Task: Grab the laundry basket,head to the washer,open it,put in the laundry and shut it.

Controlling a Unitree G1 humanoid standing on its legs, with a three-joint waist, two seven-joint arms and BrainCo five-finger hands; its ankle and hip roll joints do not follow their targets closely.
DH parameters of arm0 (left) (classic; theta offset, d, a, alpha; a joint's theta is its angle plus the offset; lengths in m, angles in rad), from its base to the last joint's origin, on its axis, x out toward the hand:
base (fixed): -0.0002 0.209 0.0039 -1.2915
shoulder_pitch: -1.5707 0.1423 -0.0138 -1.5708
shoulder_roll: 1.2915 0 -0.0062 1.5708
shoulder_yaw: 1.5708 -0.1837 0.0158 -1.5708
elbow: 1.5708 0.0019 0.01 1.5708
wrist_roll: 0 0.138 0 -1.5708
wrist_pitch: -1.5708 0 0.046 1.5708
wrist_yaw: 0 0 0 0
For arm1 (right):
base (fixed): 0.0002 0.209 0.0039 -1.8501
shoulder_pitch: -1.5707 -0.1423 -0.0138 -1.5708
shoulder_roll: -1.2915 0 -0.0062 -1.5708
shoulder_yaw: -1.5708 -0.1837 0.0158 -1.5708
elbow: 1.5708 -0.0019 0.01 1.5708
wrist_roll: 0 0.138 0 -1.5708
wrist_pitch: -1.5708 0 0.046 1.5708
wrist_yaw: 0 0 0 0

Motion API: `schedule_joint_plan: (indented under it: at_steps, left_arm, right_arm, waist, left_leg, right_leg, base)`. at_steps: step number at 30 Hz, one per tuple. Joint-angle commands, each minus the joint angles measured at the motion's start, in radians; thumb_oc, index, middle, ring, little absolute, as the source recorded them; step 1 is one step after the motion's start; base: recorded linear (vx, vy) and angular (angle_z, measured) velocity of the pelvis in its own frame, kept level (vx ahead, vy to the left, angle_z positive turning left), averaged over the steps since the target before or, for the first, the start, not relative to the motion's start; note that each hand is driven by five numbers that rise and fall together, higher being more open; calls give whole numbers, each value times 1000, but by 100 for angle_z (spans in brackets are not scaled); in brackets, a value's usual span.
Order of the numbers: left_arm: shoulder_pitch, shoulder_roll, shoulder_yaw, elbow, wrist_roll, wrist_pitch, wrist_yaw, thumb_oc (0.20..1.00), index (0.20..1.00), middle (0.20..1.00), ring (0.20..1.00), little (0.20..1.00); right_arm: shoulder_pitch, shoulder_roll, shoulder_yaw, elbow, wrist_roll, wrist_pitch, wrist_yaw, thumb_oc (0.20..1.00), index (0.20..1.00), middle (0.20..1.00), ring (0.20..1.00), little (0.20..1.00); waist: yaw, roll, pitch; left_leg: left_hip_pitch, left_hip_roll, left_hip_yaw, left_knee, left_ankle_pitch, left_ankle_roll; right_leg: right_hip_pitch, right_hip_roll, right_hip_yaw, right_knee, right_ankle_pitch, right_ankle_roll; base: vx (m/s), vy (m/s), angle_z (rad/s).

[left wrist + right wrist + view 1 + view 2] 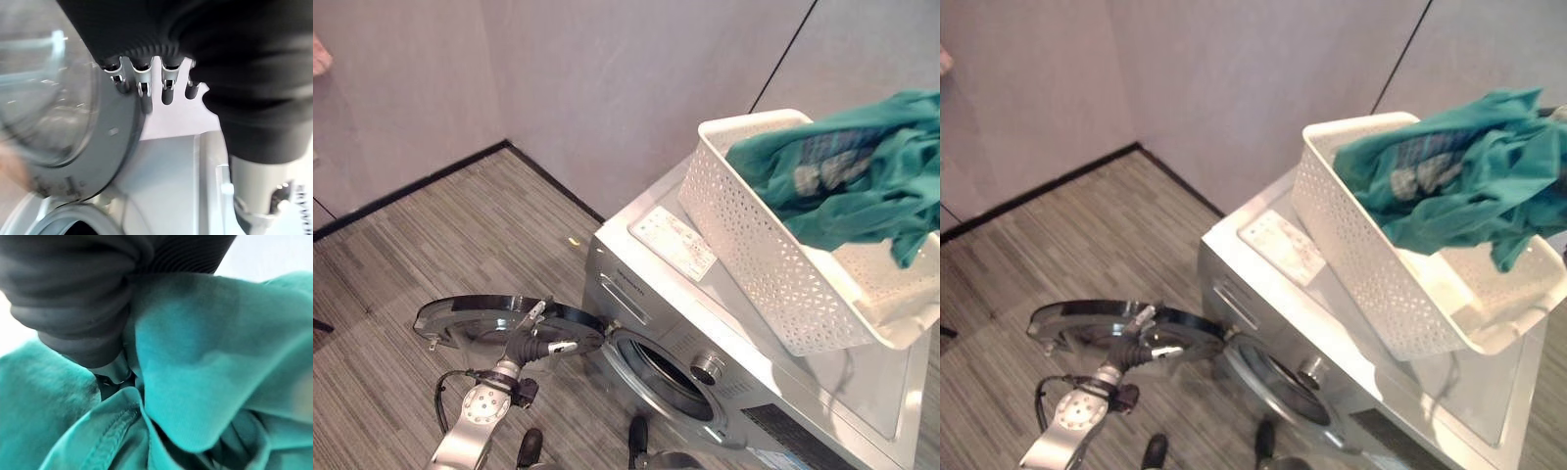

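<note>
Stood atop the washer [773, 392]: white laundry basket [773, 255], teal laundry [862, 176] held up above it. Washer door [484, 323] swung wide open, left hand [146, 83] against its rim, fingers straight. Right hand [73, 308] buried in the teal cloth; fingers hidden, cloth in its grip.

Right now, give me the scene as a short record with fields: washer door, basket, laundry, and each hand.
washer door: swung wide open, drum opening exposed
basket: white, on top of the washer, tilted
laundry: teal cloth, held up over the basket by the right hand
left hand: at the open door's edge, fingers straight
right hand: buried in the teal cloth, fingers hidden
</note>
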Motion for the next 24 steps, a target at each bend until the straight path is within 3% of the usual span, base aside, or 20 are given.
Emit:
schedule_joint_plan:
  at_steps: [1,3,6,10,15,21,24]
  left_arm:
    - [-95,41,-39,-36,8,-68,21,1000,1000,1000,1000,1000]
    - [-109,43,-50,-35,10,-66,25,1000,1000,1000,1000,1000]
    - [-145,38,-68,-10,-1,-59,56,1000,1000,1000,1000,1000]
    - [-168,20,-81,2,-12,-53,77,1000,1000,1000,1000,1000]
    - [-202,9,-111,17,9,-54,96,1000,1000,1000,1000,1000]
    - [-215,-3,-111,26,29,-59,113,1000,1000,1000,1000,1000]
    - [-211,-9,-101,22,50,-64,123,1000,1000,1000,1000,1000]
  right_arm:
    - [-223,-94,24,104,46,-65,-128,200,200,200,200,200]
    - [-279,-104,58,127,46,-58,-149,200,200,200,200,200]
    - [-562,-110,248,218,33,-51,-231,200,200,200,200,200]
    - [-704,-67,330,244,11,-52,-305,200,200,200,200,200]
    - [-685,-4,245,183,-70,-69,-413,200,200,200,200,200]
    - [-606,52,160,69,-134,-80,-446,200,200,200,200,200]
    - [-497,132,71,-73,-196,-93,-454,200,200,200,200,200]
  waist:
    - [14,-20,-46]
    - [18,-22,-52]
    - [21,-24,-60]
    - [15,-17,-69]
    - [9,-11,-71]
    - [-4,-7,-65]
    - [-18,-2,-54]
  left_leg:
    - [68,10,57,3,-59,68]
    - [74,9,56,3,-62,70]
    - [98,5,62,3,-69,76]
    - [114,-3,69,3,-80,85]
    - [138,-22,88,10,-101,105]
    - [154,-48,131,24,-123,128]
    - [173,-73,180,24,-138,149]
  right_leg:
    - [1,-49,85,128,-131,49]
    - [5,-49,86,130,-132,49]
    - [17,-50,96,138,-134,49]
    - [27,-55,105,139,-131,53]
    - [26,-67,134,143,-116,67]
    - [4,-79,178,149,-81,90]
    - [-22,-88,220,154,-42,109]
  base:
    - [-6,48,0]
    - [22,48,-1]
    - [15,58,-3]
    - [18,62,-3]
    - [4,96,-14]
    - [-31,113,-24]
    - [-75,183,-41]
